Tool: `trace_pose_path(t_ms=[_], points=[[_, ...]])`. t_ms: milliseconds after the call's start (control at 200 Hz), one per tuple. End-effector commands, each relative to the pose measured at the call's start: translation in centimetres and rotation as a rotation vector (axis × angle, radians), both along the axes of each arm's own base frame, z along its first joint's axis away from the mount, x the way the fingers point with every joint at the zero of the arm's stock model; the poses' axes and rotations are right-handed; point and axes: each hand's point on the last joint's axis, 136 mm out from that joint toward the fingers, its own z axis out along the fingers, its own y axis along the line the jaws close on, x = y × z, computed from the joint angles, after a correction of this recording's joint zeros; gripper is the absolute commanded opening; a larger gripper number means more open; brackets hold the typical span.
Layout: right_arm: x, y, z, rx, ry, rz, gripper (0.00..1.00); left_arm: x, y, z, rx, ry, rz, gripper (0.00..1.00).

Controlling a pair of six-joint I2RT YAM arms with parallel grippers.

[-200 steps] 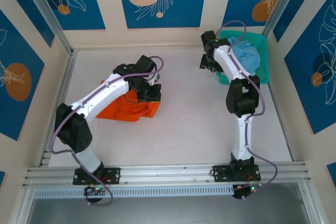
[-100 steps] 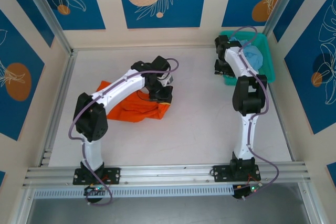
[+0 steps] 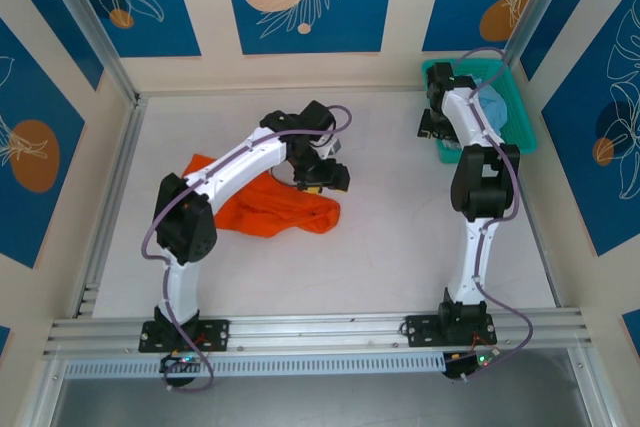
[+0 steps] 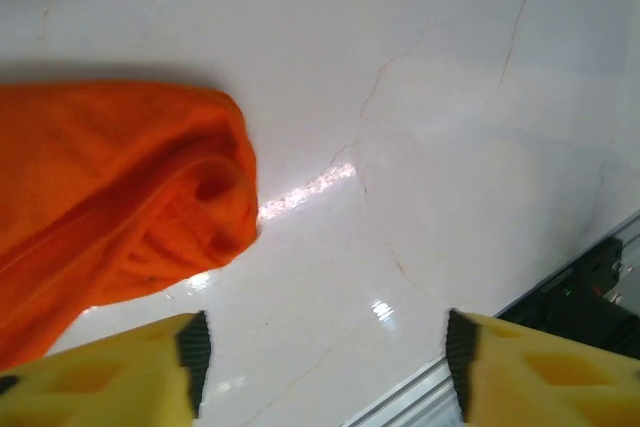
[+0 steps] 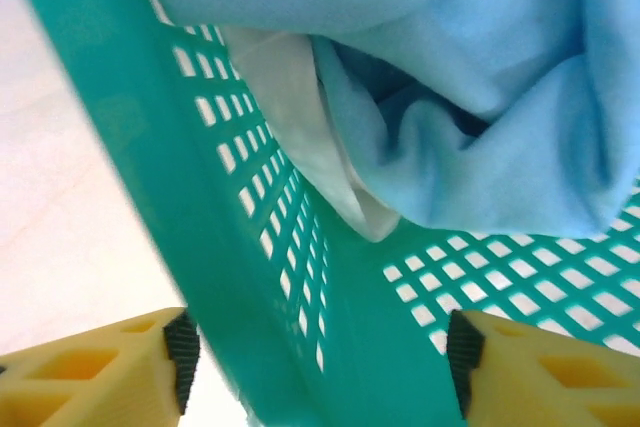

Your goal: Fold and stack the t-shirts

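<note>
The orange t-shirt [image 3: 262, 209] lies crumpled on the table left of centre; its rounded right end [image 4: 130, 207] shows in the left wrist view. My left gripper [image 3: 328, 177] [image 4: 322, 359] hovers just past that end, open, with bare table between its fingers. Pale blue t-shirts [image 3: 493, 107] [image 5: 480, 87] lie bunched in the teal basket [image 3: 524, 125] at the back right. My right gripper [image 3: 432, 127] [image 5: 320, 359] is open at the basket's left side, its jaws standing either side of the mesh wall [image 5: 250, 247] without pinching it.
A white fold of cloth [image 5: 300, 117] hangs below the blue cloth against the basket's mesh. An aluminium rail [image 3: 320, 332] runs along the near edge. Walls close in the back and both sides.
My left gripper swung right, dragging the orange t-shirt's end with it, then opened and let go. My right arm moved right, pushing the basket slightly right with it.
</note>
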Motion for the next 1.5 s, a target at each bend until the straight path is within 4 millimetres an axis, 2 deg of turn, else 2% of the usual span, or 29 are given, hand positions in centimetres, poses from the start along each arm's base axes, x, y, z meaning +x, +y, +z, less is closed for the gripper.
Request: trace_pose_path(t_ms=[0, 85, 140, 200, 305, 385, 480, 540, 600, 710, 805, 875, 990, 1055, 1155, 1265, 1330, 1425, 1495], points=[[-0.5, 2.1, 8.0, 0.018, -0.183, -0.015, 0.73, 0.3, 1.1, 3.8, 0.007, -0.12, 0.005, 0.76], [-1.7, 4.0, 10.3, 0.096, -0.267, -0.032, 0.76, 1.1, 3.5, 5.7, 0.053, -0.206, 0.046, 0.79], [-2.8, 6.5, 10.8, 0.224, -0.311, -0.015, 0.76, 1.5, 6.0, 6.3, 0.11, -0.246, 0.095, 0.83], [-4.2, 10.8, 11.1, 0.419, -0.342, 0.049, 0.74, 1.7, 9.6, 6.2, 0.167, -0.258, 0.185, 0.83], [-8.5, 17.3, 9.0, 0.669, -0.284, 0.094, 0.73, 1.5, 16.0, 4.4, 0.155, -0.182, 0.409, 0.83], [-12.2, 22.5, 6.2, 0.795, -0.166, 0.146, 0.71, 0.9, 19.4, 2.3, 0.062, -0.077, 0.587, 0.83], [-16.3, 26.9, 2.5, 0.783, -0.026, 0.214, 0.69, 0.6, 21.1, 0.2, -0.039, 0.009, 0.706, 0.83], [-18.2, 29.6, 1.1, 0.777, 0.032, 0.27, 0.68, 0.6, 21.7, -1.0, -0.071, 0.056, 0.751, 0.83], [-18.8, 32.3, 0.9, 0.779, 0.048, 0.353, 0.67, 0.4, 23.2, -2.3, -0.062, 0.104, 0.823, 0.83], [-18.9, 36.2, 0.8, 0.714, 0.077, 0.448, 0.63, -0.4, 28.2, -4.5, -0.037, 0.151, 1.052, 0.78], [-18.7, 39.8, 1.0, 0.633, 0.078, 0.539, 0.6, -1.9, 32.0, -5.7, 0.018, 0.159, 1.188, 0.73], [-18.7, 42.5, 1.0, 0.561, 0.071, 0.619, 0.58, -3.1, 33.6, -6.5, 0.089, 0.164, 1.229, 0.72], [-18.2, 45.9, 1.4, 0.456, 0.033, 0.699, 0.58, -4.7, 34.9, -8.3, 0.165, 0.172, 1.247, 0.73], [-18.1, 47.7, 0.7, 0.423, 0.025, 0.739, 0.59, -5.3, 35.3, -9.2, 0.184, 0.181, 1.249, 0.76], [-17.7, 48.9, -0.6, 0.387, 0.053, 0.741, 0.61, -5.5, 35.4, -10.2, 0.181, 0.202, 1.237, 0.84], [-17.2, 49.7, -3.0, 0.355, 0.092, 0.755, 0.6, -5.0, 35.0, -10.0, 0.145, 0.2, 1.218, 0.87], [-17.0, 49.9, -3.8, 0.347, 0.099, 0.776, 0.49, -4.8, 34.9, -9.8, 0.131, 0.194, 1.212, 0.88], [-16.3, 48.8, -4.0, 0.339, 0.109, 0.73, 0.32, -4.6, 34.6, -9.8, 0.112, 0.196, 1.202, 0.88], [-15.9, 48.2, -3.9, 0.364, 0.124, 0.697, 0.27, -4.5, 34.4, -9.9, 0.098, 0.198, 1.2, 0.89]])
